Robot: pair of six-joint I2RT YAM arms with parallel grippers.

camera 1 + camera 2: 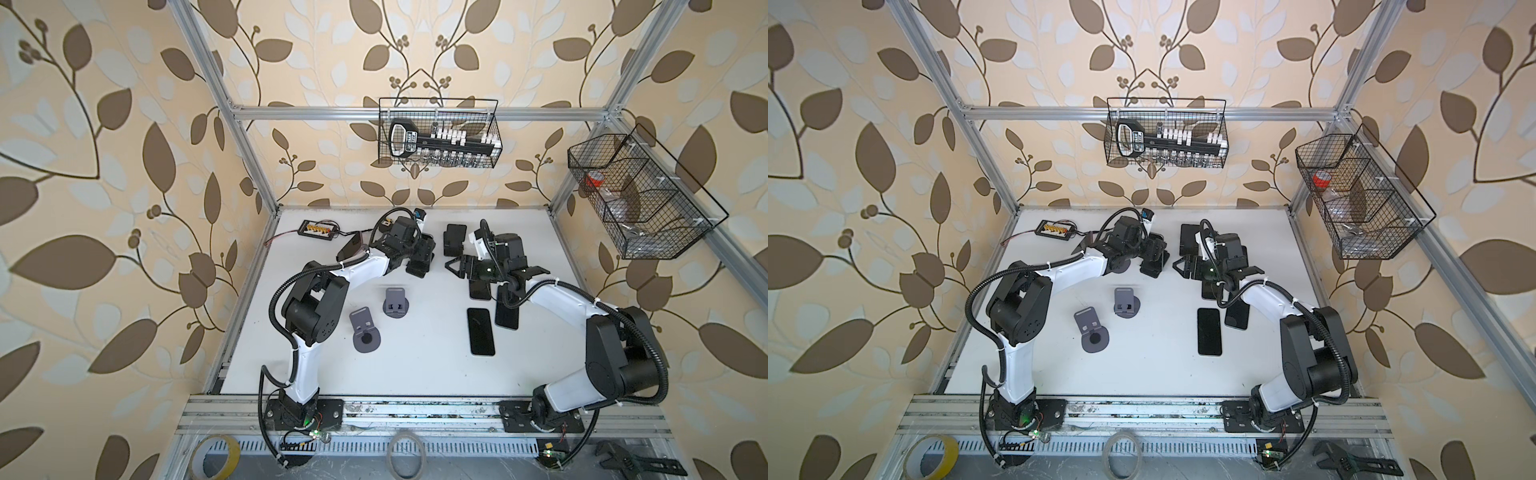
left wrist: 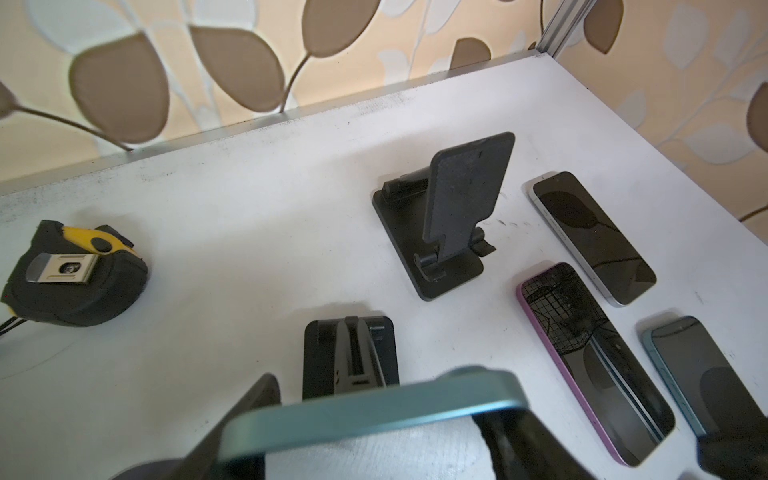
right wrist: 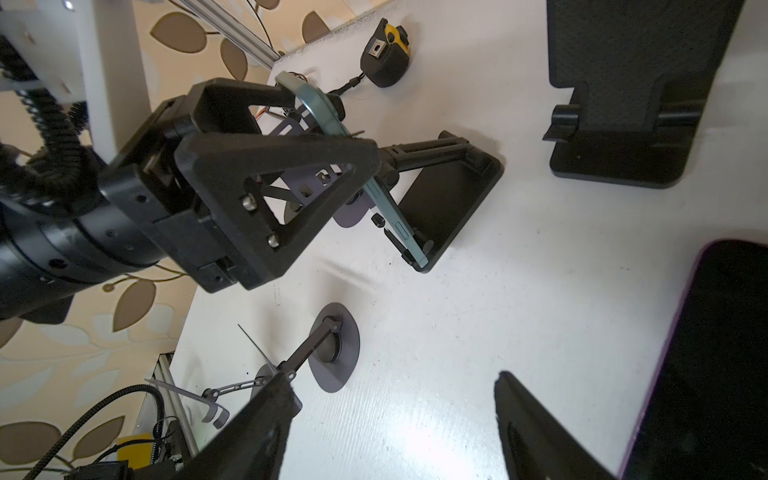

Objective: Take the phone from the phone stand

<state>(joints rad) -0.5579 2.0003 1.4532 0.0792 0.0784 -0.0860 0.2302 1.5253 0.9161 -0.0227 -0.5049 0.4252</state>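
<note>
The teal phone [image 3: 395,218] leans in the black phone stand [image 3: 453,195] at the far middle of the white table [image 1: 415,374]. Its lower edge rests on the stand's lip, and the left gripper [image 2: 386,411] is clamped across its upper sides. Just to the right, the right gripper [image 3: 395,380] hovers over the table, jaws apart and empty. A second black stand [image 2: 453,216] sits farther back, flat phones [image 1: 481,331] lie to the right, two grey stands [image 1: 395,305] stand nearer, and a tape measure [image 2: 75,278] lies to the far left.
</note>
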